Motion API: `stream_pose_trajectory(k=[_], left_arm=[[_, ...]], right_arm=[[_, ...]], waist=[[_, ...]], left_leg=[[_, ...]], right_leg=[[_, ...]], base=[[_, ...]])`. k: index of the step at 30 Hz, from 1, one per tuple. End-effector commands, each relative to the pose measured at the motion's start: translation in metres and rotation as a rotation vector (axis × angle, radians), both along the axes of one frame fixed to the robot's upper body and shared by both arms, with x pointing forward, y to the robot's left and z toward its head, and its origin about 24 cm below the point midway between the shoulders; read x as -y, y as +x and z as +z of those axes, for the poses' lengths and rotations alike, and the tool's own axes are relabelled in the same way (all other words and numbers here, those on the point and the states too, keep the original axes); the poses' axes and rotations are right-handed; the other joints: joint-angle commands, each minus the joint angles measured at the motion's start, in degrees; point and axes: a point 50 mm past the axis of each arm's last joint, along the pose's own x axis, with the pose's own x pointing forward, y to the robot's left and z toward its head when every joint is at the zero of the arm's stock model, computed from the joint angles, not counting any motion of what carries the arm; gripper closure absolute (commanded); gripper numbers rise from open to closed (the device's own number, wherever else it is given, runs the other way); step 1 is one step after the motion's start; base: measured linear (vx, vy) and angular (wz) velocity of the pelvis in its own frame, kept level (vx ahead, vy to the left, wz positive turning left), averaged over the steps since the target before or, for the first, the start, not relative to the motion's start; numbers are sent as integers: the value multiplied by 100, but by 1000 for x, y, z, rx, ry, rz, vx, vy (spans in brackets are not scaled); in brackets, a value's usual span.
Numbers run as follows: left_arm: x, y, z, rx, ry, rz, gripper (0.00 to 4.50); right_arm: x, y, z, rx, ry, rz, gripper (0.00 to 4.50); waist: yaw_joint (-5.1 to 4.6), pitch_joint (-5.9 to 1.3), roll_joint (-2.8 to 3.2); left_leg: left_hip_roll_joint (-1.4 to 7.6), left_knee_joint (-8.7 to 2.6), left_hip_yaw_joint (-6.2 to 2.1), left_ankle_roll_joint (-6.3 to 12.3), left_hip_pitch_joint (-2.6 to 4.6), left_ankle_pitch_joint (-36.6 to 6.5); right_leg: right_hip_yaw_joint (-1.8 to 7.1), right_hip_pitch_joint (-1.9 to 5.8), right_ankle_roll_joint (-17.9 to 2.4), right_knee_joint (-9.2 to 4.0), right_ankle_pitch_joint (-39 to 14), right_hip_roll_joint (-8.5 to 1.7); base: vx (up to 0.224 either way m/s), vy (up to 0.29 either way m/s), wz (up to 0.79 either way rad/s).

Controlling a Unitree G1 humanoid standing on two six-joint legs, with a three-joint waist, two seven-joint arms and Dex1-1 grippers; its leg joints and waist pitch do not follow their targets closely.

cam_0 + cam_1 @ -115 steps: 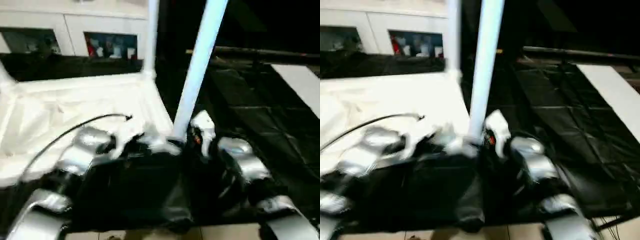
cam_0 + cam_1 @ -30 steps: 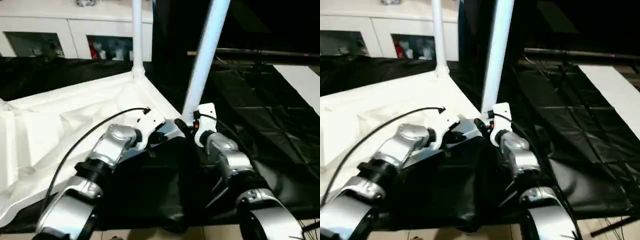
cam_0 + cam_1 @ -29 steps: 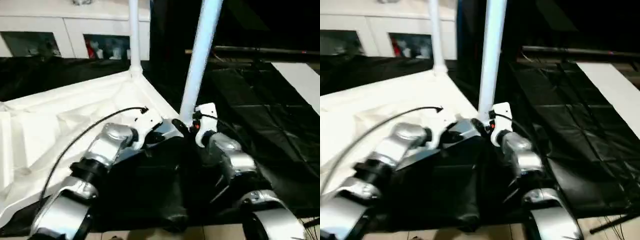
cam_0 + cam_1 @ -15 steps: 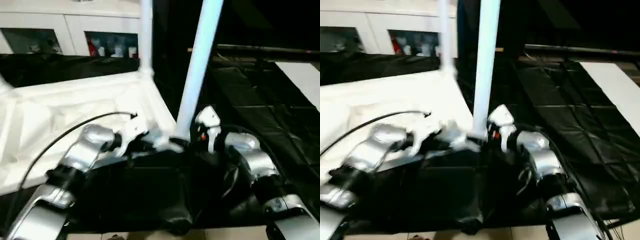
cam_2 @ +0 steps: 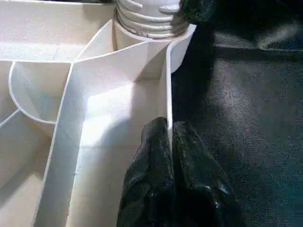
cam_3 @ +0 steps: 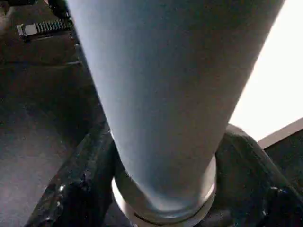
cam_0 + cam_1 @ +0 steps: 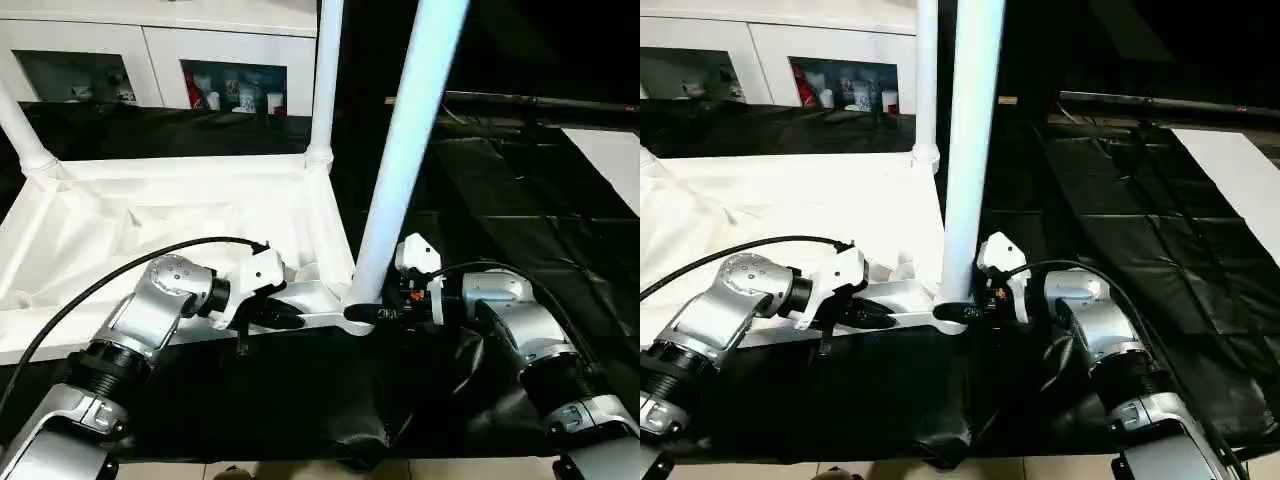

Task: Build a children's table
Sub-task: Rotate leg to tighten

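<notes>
Leg (image 6: 161, 109) btwn right hand (image 6: 163, 189) fingers (upright)

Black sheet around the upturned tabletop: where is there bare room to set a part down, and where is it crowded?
Bare black sheet lies to the right of the near leg, out to the white panel. Another strip runs between the tabletop and the cabinet. The near corner is crowded: left tool on the rim, right tool around the leg's base.

1. A white cabinet (image 7: 150, 55) with glass doors runs along the upper left of the frame, small colourful items behind the glass.
2. Black sheeting (image 7: 500, 200) covers the floor across the right and bottom.
3. A white panel (image 7: 1240, 180) lies at the right edge.
</notes>
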Motion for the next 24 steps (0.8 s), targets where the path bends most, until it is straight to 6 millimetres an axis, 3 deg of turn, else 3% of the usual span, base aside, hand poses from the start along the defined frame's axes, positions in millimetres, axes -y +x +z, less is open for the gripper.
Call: stream_pose_trajectory(k=[1,7,9,10,12,13,14,15,16,17,19,24], left_arm=[[-1,-7,-12,-71,24,-30,450],[0,-7,-13,-74,21,-30,450],[2,-6,-14,-75,16,-21,450],[4,-4,-15,-73,14,-3,450],[8,1,-18,-62,8,57,450],[10,2,-19,-58,6,78,450],[21,18,-21,-26,-11,246,450],[22,20,-21,-22,-14,275,450],[29,28,-22,-9,-25,363,450],[33,32,-21,-1,-29,410,450],[36,35,-21,6,-29,450,450],[51,47,-23,55,0,573,450]], right_arm=[[8,-1,-1,-5,-23,-9,185],[8,-2,-4,-18,-19,-27,190],[7,-1,-5,-18,-17,-68,191],[7,1,-7,-16,-20,-104,191],[7,6,-14,-17,-28,-218,191],[6,8,-16,-20,-31,-255,191],[0,16,-26,-54,-8,-470,191],[-2,18,-28,-62,-4,-503,192],[-7,21,-33,-88,2,-610,192],[-10,23,-37,-104,-1,-670,192],[-12,25,-40,-119,-5,-737,192],[-29,34,-44,-191,14,-985,193]], waist=[[4,-326,37],[-1,-338,41],[-11,-340,105],[-16,-339,77],[-31,-319,85],[-54,-309,90],[-72,-288,88],[-90,-256,95],[-95,-262,86],[-96,-264,59],[-121,-254,63],[-140,-289,41]], left_leg=[[193,-298,-16,334,86,-621],[189,-290,-15,310,90,-606],[187,-284,-17,282,97,-621],[178,-284,-11,271,97,-627],[177,-304,-16,192,101,-780],[173,-315,-14,94,114,-965],[174,-338,-22,-10,125,-1175],[163,-357,-15,-92,139,-1312],[164,-369,-43,-220,169,-1580],[167,-377,-56,-262,167,-1601],[161,-398,-81,-286,157,-1742],[149,-383,-77,-200,140,-1559]], right_leg=[[164,238,-1463,-338,457,-375],[160,250,-1492,-327,588,-360],[163,244,-1508,-326,658,-355],[162,252,-1507,-332,675,-343],[164,238,-1497,-358,438,-359],[173,219,-1462,-392,108,-361],[179,209,-1408,-428,-321,-373],[187,176,-1361,-463,-644,-367],[188,178,-1264,-507,-1274,-400],[188,182,-1184,-516,-1490,-410],[194,149,-989,-564,-1927,-420],[202,142,-977,-568,-1605,-421]], base=[[0,0,0],[0,0,0],[0,0,0],[0,0,0],[0,0,0],[0,0,0],[0,0,0],[0,0,0],[-54,2,-1],[-56,8,-3],[-28,4,-2],[0,0,0]])
